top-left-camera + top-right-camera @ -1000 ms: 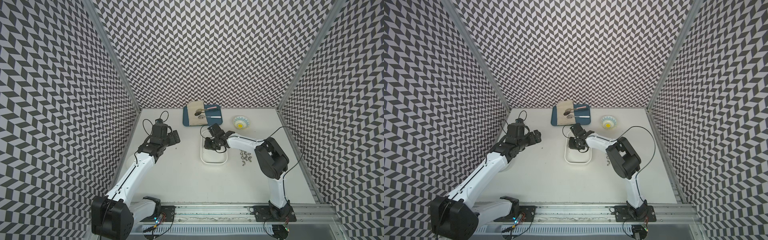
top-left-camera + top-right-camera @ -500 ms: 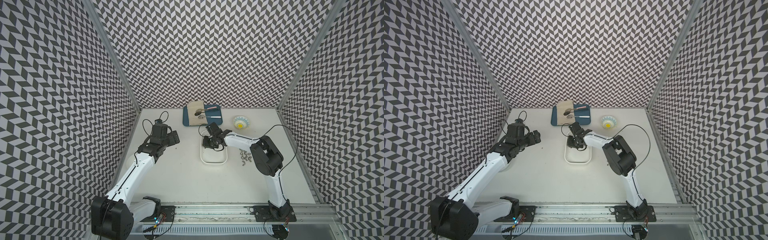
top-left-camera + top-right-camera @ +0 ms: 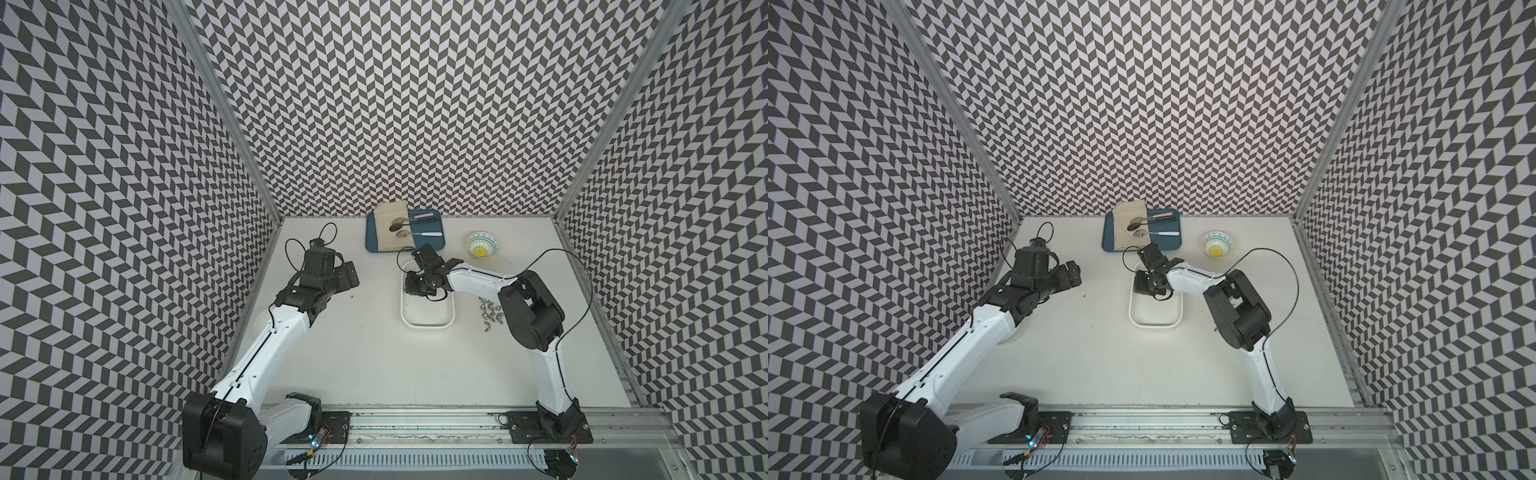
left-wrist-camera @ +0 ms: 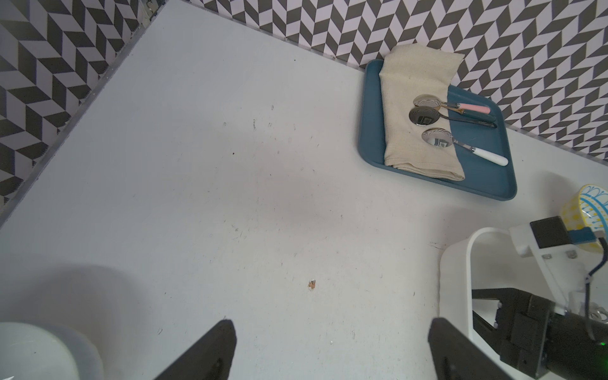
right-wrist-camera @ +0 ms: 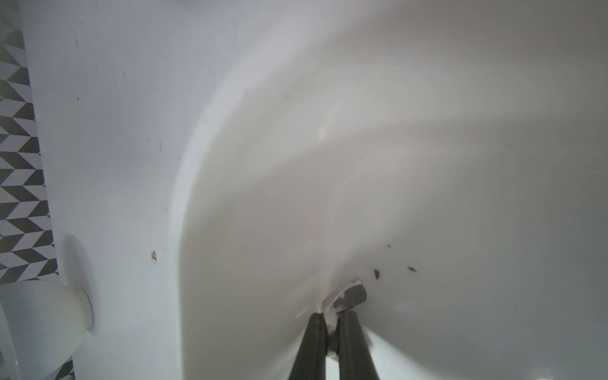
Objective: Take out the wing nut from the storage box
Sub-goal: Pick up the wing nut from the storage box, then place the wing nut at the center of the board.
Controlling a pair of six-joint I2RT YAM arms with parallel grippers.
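Now the right gripper (image 5: 330,317) is down inside the storage box (image 3: 426,326), at the end of the box that is nearest to the blue tray (image 3: 432,243). In the right wrist view its two black fingers (image 5: 312,342) are pressed almost together, and they pinch a small metal wing nut (image 5: 350,294) between their tips. The wing nut is low in the box, close to the rounded corner wall. Whether it touches the floor of the box, I cannot tell. In both top views the gripper body covers the nut, so it is not visible there.

The left gripper (image 4: 332,325) hovers over the bare table, well apart from the storage box on its left side. Its fingers are spread wide and nothing is between them.

On the right side of the box, just beside it, a small group of loose wing nuts (image 3: 488,313) lies on the table. A patterned bowl (image 3: 482,245) stands beyond the box, near the tray.
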